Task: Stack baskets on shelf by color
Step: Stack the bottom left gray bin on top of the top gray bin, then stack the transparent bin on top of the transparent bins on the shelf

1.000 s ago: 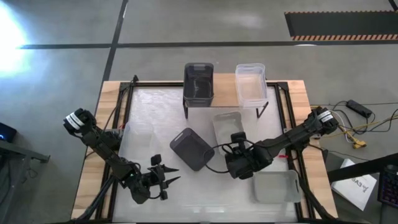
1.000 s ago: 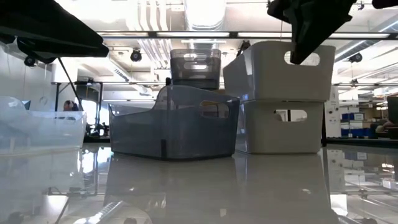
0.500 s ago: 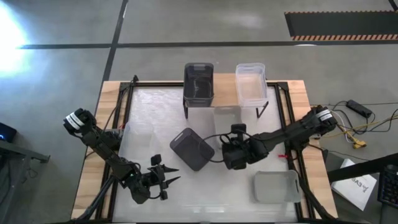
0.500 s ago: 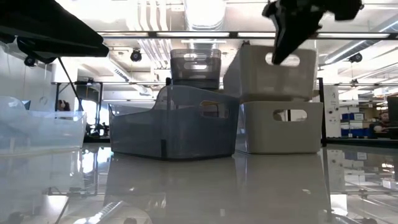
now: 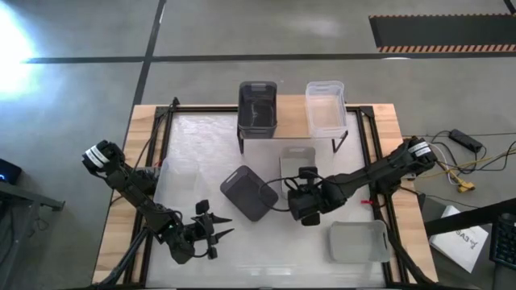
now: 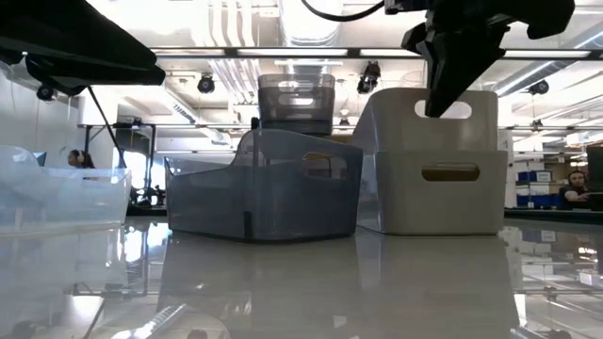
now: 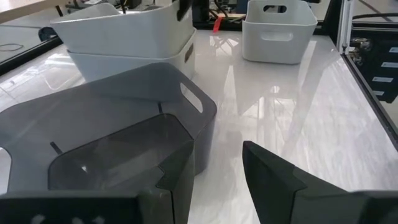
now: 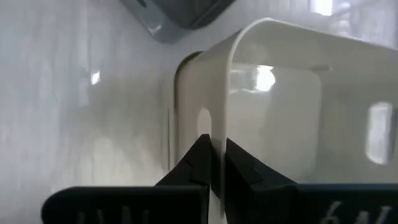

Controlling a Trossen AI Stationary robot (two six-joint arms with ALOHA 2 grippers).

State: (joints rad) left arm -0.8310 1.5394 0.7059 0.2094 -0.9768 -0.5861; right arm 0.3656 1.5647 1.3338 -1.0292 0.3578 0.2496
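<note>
My right gripper (image 5: 302,184) is shut on a light grey basket (image 5: 296,164), which sits nested inside a second light grey basket (image 6: 443,193) at mid-table. A dark grey basket (image 5: 248,192) lies on the table just left of them. On the shelf (image 5: 291,122) at the far edge stand another dark grey basket (image 5: 258,107) and a clear basket (image 5: 325,107). My left gripper (image 5: 212,228) waits open near the table's near edge, short of the dark grey basket (image 7: 118,143). My right gripper pinches the near end wall (image 8: 225,106) of the upper light grey basket at its rim, by the handle slot (image 6: 453,109). One finger is inside the basket and one outside. The fingers come from above, slanting in from the near side. The basket sits upright inside the lower one.
A third light grey basket (image 5: 358,241) stands near the table's right near corner. In the low view a clear basket (image 6: 58,196) shows at the left. Black frame rails run along the table's left and right sides. Cables lie on the floor to the right.
My right gripper carried the light grey basket, lifted and tilted above the other light grey one, a little toward the far edge, then back and down. The basket now sits level and nested in the lower one. The left arm kept still.
</note>
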